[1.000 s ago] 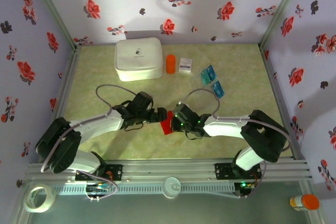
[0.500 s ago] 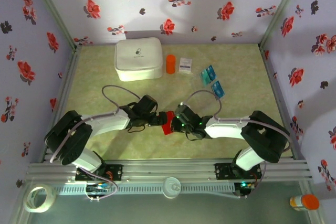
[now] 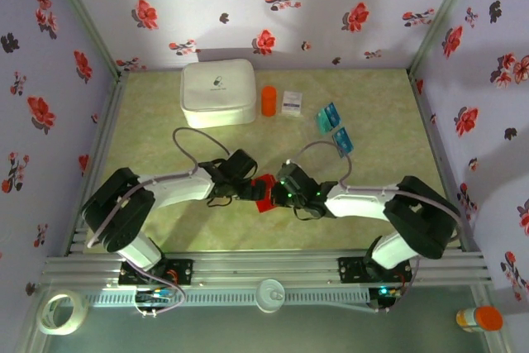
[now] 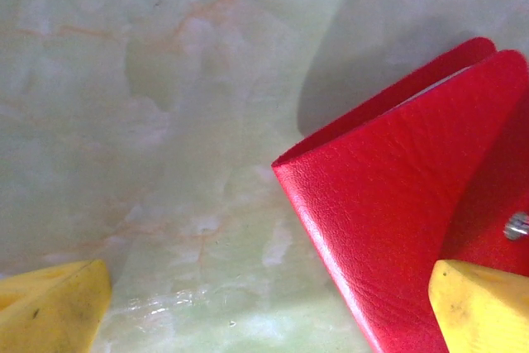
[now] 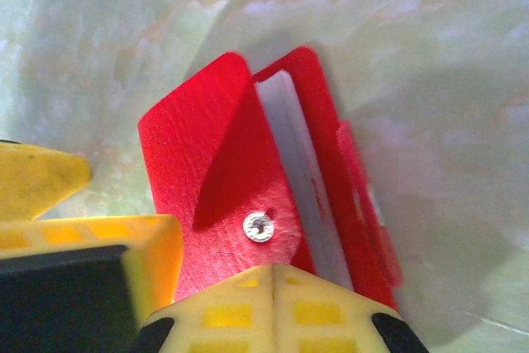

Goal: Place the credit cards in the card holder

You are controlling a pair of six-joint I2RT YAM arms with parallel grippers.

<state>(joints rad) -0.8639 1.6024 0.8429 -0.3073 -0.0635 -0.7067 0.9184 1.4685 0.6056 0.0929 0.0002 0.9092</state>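
Around the card holder (image 3: 263, 193), on the surface (image 3: 157, 126), the right hand (image 5: 269, 274) pinches one red flap tightly; the left hand (image 4: 264, 312) stands spread at its other flap. The credit cards (image 3: 329, 116) lie well beyond the holder, far right. A mis-aimed left close could tug the holder from the pinch. Since the earlier frame, the left arm (image 3: 178, 189) has slid closer to it.

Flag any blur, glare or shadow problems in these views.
Top external: soft, evenly lit, faint shadows on the back wall. Left wrist: card holder crisp, dark shadow on the table beside it; left fingers blurred. Right wrist: right fingers soft, snap glinting.
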